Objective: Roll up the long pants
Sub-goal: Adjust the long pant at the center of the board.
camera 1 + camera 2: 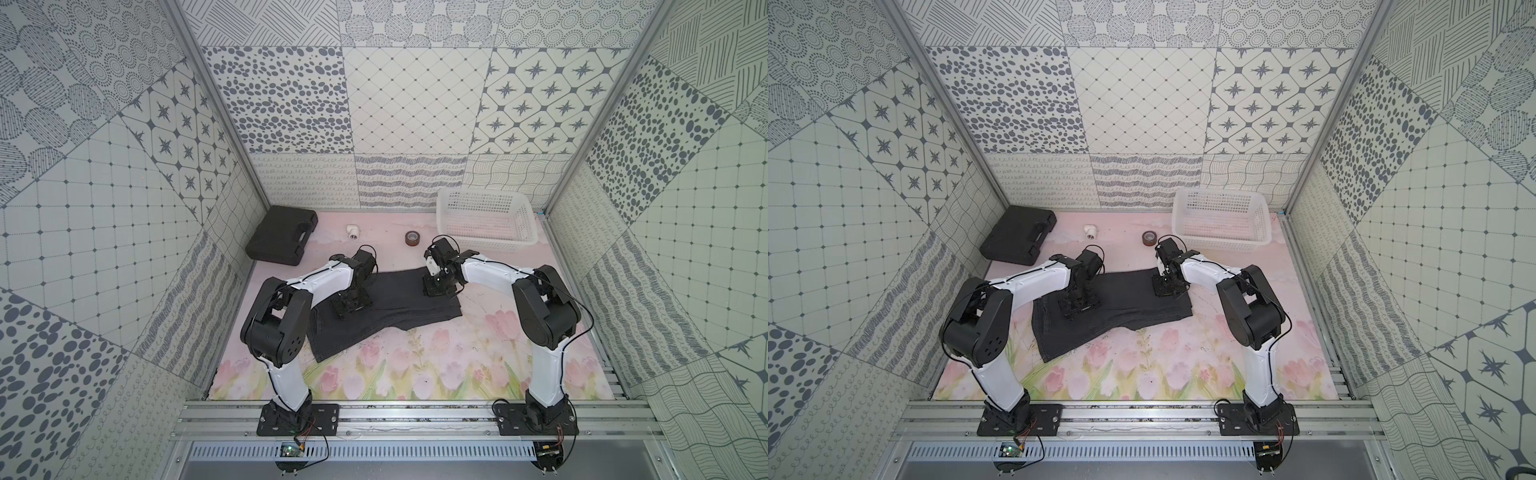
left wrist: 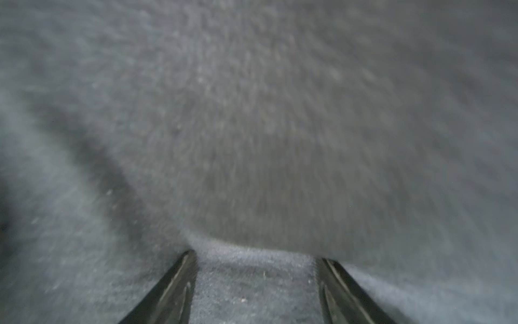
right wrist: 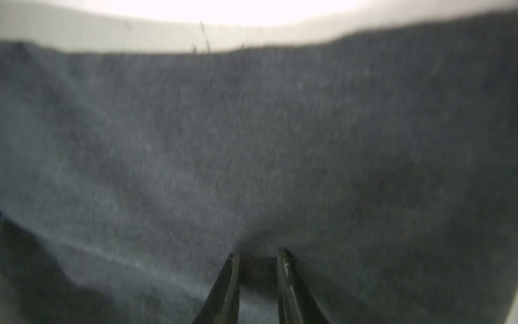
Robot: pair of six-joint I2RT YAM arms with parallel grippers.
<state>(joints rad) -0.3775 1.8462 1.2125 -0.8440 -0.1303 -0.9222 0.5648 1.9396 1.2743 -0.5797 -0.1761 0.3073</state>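
I see the long pants lying flat on the table, whose cover is printed with pink tulips. They sit nearer to the arm bases than the white basket and off to its left in both top views. One dark leg runs from below the basket's near left corner leftward; the other leg angles away from the basket toward the left arm's base.

The left end effector points down onto the middle of the fabric, well apart from the basket. In its wrist view, the left end effector has its jaws standing wide, and both fingers press into charcoal cloth that fills the gap and swells just beyond the tips. I read it as open, holding nothing.

The right end effector is down on the pants' far edge, the part closest to the basket. From its own camera, the right end effector shows its fingers drawn nearly together, with a pucker of cloth gathered at the tips, so I take it as pinching the pants. The pale table shows past the fabric's edge, though the view is blurred.

Left of the basket along the back wall sit a brown tape roll, a white pipe fitting and a black plastic case.
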